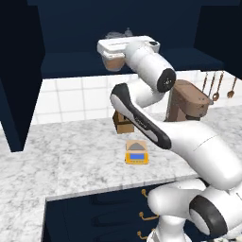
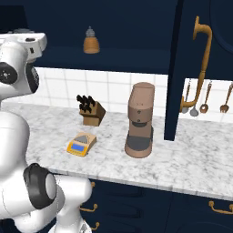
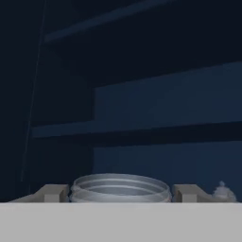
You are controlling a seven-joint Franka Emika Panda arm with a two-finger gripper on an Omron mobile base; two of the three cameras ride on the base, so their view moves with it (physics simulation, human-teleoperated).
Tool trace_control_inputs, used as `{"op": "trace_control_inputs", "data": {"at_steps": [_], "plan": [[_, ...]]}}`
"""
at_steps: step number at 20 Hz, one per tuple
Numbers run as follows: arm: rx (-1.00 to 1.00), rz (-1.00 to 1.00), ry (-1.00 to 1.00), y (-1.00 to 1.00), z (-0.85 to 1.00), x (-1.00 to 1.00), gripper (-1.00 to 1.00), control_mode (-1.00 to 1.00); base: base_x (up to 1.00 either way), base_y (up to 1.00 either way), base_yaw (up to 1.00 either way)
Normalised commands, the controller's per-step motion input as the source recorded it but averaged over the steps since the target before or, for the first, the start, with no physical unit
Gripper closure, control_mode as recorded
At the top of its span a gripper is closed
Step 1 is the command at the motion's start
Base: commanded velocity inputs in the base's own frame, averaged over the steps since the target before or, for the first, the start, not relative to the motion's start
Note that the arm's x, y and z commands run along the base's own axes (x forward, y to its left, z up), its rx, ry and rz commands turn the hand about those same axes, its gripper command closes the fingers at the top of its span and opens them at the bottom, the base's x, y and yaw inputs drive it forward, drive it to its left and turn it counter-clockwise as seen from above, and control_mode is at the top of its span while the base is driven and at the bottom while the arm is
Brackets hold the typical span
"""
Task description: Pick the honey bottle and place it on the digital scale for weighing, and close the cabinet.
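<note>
The robot's white base and elbow sit closest to the lens, rising over the navy drawers point(image 1: 94, 212) with small brass pulls. Beyond them, on the marble counter point(image 1: 56, 160), the digital scale point(image 1: 136, 152) lies flat, its grey plate bare and blue display facing forward. Just behind it stands the wooden knife block point(image 2: 91, 111), and to the right of that the brown coffee machine point(image 2: 140, 120), then hanging utensils point(image 2: 205, 102) on the tiled wall.

Up inside the open cabinet point(image 2: 200, 68), the gripper point(image 3: 120, 193) is level with the lower shelf. In the hand view its two fingertips point(image 3: 53, 193) stand on either side of the grey lid of the honey bottle point(image 3: 120, 188), close against it, jaws spread to the jar's width; whether they press it, I cannot tell. In the left base view the jar's tan body point(image 1: 113, 62) shows beneath the hand. The small orange beehive bottle point(image 2: 91, 41) stands further right on the same shelf.
</note>
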Motion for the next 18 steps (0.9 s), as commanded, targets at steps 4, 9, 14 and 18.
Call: {"op": "trace_control_inputs", "data": {"at_steps": [4, 9, 14, 18], "plan": [[0.0, 0.32, 0.0, -1.0, -0.59, -1.0, 1.0, -1.0, 0.0, 0.0, 0.0], [0.0, 0.36, 0.0, -1.0, -0.89, -0.72, 1.0, -1.0, 0.0, 0.0, 0.0], [-0.01, 0.14, 0.09, -0.71, -1.0, 0.12, 1.0, -1.0, 0.0, 0.0, 0.0], [-0.01, 0.12, 0.06, -0.28, -1.0, 0.31, 1.0, -1.0, 0.0, 0.0, 0.0]]}}
